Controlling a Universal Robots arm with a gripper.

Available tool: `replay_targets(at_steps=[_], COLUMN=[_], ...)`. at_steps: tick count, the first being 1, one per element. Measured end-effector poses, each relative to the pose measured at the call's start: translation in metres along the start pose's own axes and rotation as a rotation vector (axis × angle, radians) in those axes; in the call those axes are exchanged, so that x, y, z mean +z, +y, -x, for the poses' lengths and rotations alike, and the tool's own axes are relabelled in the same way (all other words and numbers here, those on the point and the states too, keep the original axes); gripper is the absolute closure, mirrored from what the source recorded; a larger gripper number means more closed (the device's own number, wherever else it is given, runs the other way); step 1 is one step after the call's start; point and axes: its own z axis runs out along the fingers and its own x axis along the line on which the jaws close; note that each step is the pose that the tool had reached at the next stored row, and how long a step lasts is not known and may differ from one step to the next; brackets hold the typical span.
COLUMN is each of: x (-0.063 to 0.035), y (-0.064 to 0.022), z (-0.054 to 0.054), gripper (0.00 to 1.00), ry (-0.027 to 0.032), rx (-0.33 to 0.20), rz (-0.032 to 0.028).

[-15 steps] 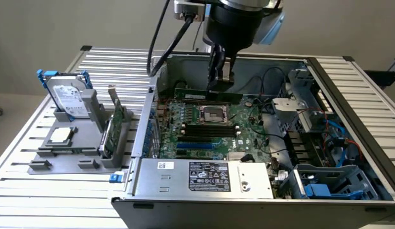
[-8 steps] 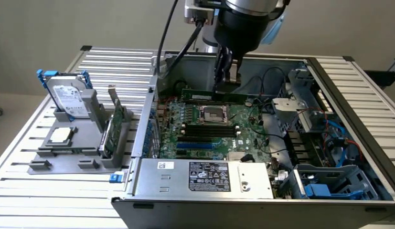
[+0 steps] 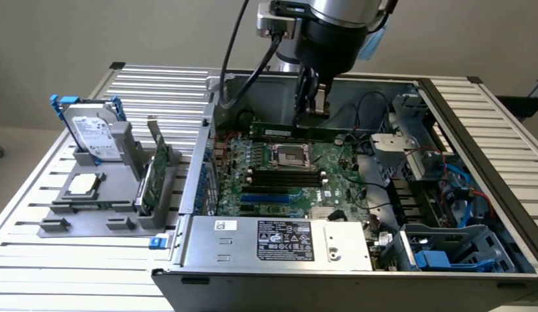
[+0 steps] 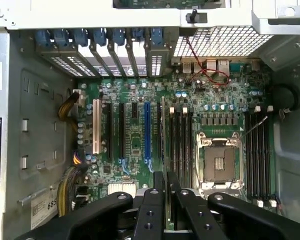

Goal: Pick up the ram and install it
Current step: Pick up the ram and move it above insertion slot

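The fingers (image 4: pixel 151 212) pinch the long, thin green ram stick (image 3: pixel 282 133) edge-on, low over the green motherboard (image 3: pixel 343 185), its long axis parallel to the black memory slots (image 4: pixel 181 145) directly ahead.

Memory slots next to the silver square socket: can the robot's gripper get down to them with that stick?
Probably yes. The case lies open, nothing covers the black memory slots, and the gripper, shut on the ram, hangs above the motherboard.
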Motion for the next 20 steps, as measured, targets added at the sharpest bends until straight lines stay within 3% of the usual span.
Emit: replay_targets(at_steps=[5,7,10,15,20], x=[0.0019,0.0025,0.0035,0.0060,0.0125], y=[-0.0020,-0.0020,-0.0020,-0.0021,-0.0023], z=[0.011,0.016,0.025,0.033,0.038], gripper=[0.85,0.85,0.85,0.85,0.85], ry=[-0.0001,0.0020,0.0090,0.0197,0.0236], rx=[0.001,0.001,0.003,0.006,0.013], rz=[-0.0040,-0.0109,-0.0264,-0.0456,-0.0512])
